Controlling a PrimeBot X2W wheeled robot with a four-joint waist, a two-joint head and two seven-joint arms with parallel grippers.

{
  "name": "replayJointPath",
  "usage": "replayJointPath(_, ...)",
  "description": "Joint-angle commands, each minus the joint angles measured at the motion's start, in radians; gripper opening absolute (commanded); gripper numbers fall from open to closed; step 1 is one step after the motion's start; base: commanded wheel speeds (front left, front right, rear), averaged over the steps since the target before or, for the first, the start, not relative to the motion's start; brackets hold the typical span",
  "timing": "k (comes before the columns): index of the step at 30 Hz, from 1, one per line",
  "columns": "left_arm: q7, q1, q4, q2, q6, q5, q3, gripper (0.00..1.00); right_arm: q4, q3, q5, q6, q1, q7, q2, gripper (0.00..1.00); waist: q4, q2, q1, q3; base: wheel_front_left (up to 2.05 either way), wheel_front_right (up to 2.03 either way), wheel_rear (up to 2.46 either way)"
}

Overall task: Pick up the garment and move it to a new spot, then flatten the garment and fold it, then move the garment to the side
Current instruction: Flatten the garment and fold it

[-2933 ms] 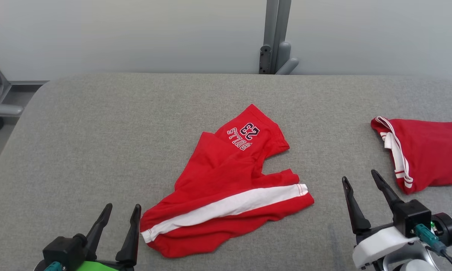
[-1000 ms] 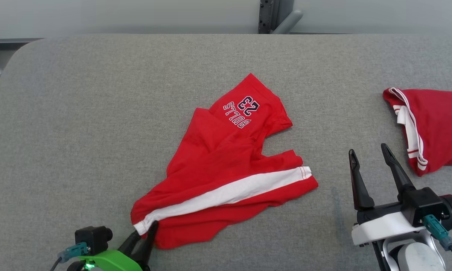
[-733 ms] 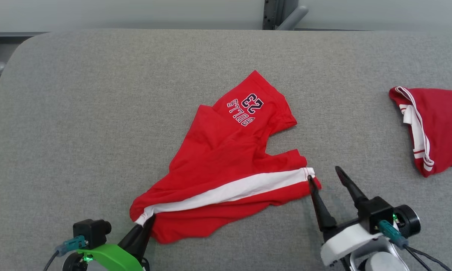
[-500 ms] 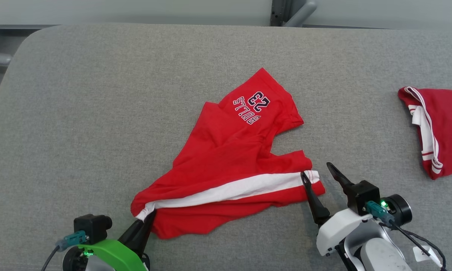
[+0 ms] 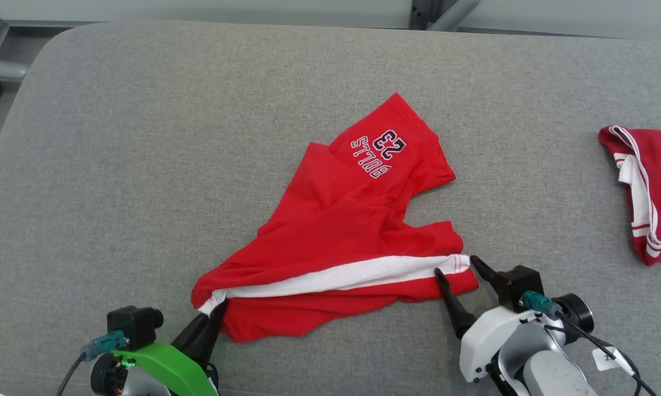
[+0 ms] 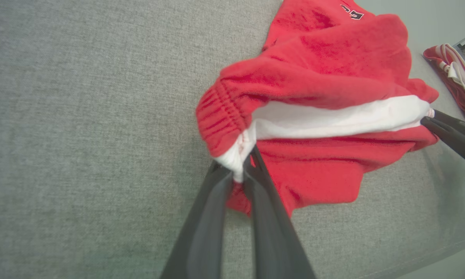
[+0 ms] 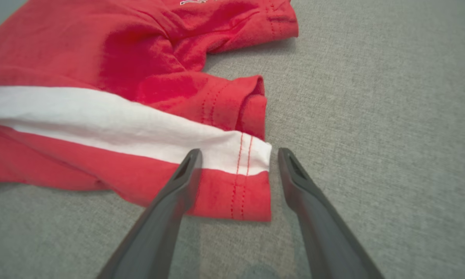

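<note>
Red shorts (image 5: 341, 231) lie rumpled mid-tabletop (image 5: 143, 137), the left tool (image 6: 236, 170) pinching the waistband (image 6: 220, 112) while the right tool (image 5: 454, 264), spread wide, straddles the leg hem (image 7: 251, 186), apparently to lift both ends together.

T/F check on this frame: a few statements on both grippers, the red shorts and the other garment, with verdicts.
1. The left gripper is shut on the waistband end of the red shorts. True.
2. The right gripper is shut on the hem. False: its fingers stand open, one over the hem and one on the table just beyond it.
3. The shorts lie flat and smoothed out. False: they are rumpled, with one leg lying across the other.
4. A second red garment lies near the table's right edge, apart from the shorts. True.
</note>
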Motion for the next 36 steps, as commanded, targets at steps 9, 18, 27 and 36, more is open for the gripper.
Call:
replayJointPath(9,-0.010,-0.023,0.011,0.016,-0.002,-0.016,-0.007,0.00,0.007,0.017,0.016,-0.001,0.001,0.001,-0.005,0.54,-0.005,0.0000,0.0000,0.006,0.00,0.00,0.00)
replayJointPath(18,-0.016,-0.035,0.019,0.014,-0.002,-0.016,-0.018,0.00,0.033,0.007,0.012,-0.001,-0.015,0.001,-0.004,0.60,0.000,0.0000,0.0000,0.014,0.00,0.00,0.00)
replayJointPath(27,-0.020,-0.042,0.029,0.016,-0.002,-0.026,-0.028,0.00,0.056,0.028,0.023,-0.001,-0.040,-0.002,-0.010,0.04,0.002,0.0000,0.0000,0.020,0.00,0.00,0.00)
replayJointPath(36,-0.011,-0.032,-0.018,0.031,-0.002,-0.055,-0.045,0.00,-0.009,0.026,0.088,-0.001,-0.019,-0.037,-0.008,0.00,-0.006,0.0000,0.0000,0.007,0.00,0.00,0.00)
